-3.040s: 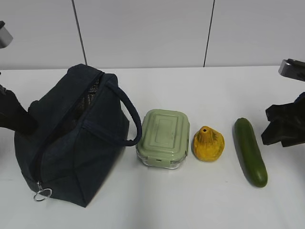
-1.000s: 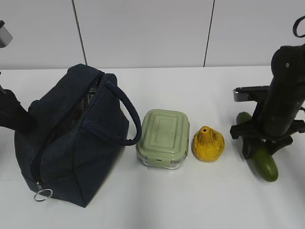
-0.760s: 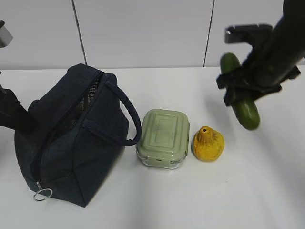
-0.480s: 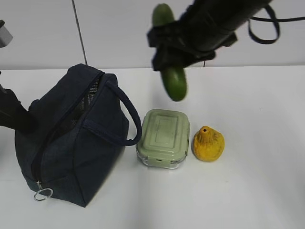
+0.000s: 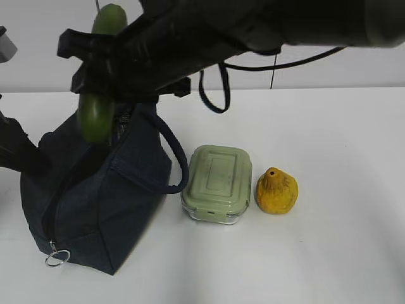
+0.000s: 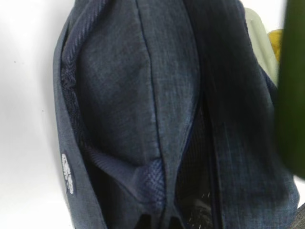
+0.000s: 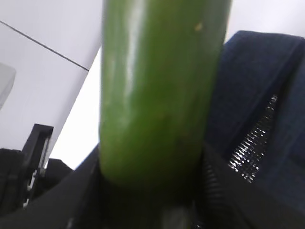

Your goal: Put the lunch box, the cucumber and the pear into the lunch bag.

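Observation:
My right gripper (image 5: 103, 71) is shut on the dark green cucumber (image 5: 100, 95), which hangs upright just above the open top of the navy lunch bag (image 5: 101, 190). In the right wrist view the cucumber (image 7: 159, 90) fills the middle between the fingers of my right gripper (image 7: 152, 193), with the lunch bag (image 7: 257, 95) behind it. My left gripper (image 6: 159, 222) is shut on the lunch bag (image 6: 119, 86) at the edge of its opening. The sage-lidded lunch box (image 5: 217, 182) and the yellow pear (image 5: 276, 190) rest on the table, right of the bag.
The right arm (image 5: 253, 28) stretches across the scene above the lunch box. The bag's loop handle (image 5: 174, 155) arches toward the lunch box, and a metal ring pull (image 5: 56, 258) hangs at its front corner. White table (image 5: 342, 240) spreads right of the pear.
My right gripper has lifted the cucumber from the table's right side and carried it up and left, over the lunch box, to above the bag. The left arm has not moved.

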Motion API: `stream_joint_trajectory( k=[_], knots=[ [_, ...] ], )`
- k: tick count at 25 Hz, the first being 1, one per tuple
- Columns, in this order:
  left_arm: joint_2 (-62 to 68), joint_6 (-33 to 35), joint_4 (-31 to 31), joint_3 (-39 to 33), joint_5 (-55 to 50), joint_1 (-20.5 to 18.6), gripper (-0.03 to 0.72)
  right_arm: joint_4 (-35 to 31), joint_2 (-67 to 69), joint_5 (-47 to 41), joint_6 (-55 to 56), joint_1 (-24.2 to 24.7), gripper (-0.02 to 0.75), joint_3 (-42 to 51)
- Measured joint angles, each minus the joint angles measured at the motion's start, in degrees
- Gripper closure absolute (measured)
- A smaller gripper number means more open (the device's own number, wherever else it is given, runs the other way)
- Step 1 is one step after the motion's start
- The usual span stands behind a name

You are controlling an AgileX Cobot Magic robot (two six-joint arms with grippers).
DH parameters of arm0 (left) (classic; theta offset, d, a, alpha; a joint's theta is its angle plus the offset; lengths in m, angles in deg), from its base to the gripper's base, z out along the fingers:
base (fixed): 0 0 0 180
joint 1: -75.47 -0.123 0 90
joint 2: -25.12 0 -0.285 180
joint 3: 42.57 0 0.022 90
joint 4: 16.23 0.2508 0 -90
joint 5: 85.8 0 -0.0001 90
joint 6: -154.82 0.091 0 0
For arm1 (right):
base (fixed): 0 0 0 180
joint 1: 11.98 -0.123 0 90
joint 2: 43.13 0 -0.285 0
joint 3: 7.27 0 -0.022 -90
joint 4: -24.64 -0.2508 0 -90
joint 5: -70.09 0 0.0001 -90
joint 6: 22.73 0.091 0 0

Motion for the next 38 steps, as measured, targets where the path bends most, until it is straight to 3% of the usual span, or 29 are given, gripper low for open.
stream_joint_trajectory(
  k=[7, 13, 23, 28, 35, 38],
  knots=[
    [0.00, 0.00, 0.00, 0.00, -0.12, 0.00, 0.685, -0.29, 4.92, 3.85, 0.00, -2.75, 0.382, 0.00],
    [0.00, 0.00, 0.00, 0.00, -0.12, 0.00, 0.685, 7.84, 6.28, -1.84, 1.29, -2.75, 0.383, 0.00],
    [0.00, 0.00, -0.21, 0.00, -0.12, 0.00, 0.685, 19.90, 6.28, -11.28, 12.69, -2.75, 0.384, 0.00],
    [0.00, 0.00, -0.41, 0.00, -0.07, 0.00, 0.685, 21.44, 6.28, -13.20, 14.23, -2.75, 0.379, 0.00],
    [0.00, 0.00, -0.45, 0.00, -0.02, 0.00, 0.685, 21.78, 6.28, -14.70, 14.31, -2.75, 0.196, -0.28],
    [0.00, 0.00, -0.45, 0.00, -0.02, 0.00, 0.685, 21.78, 6.28, -15.42, 13.65, -2.75, 0.163, -1.99]
  ],
)
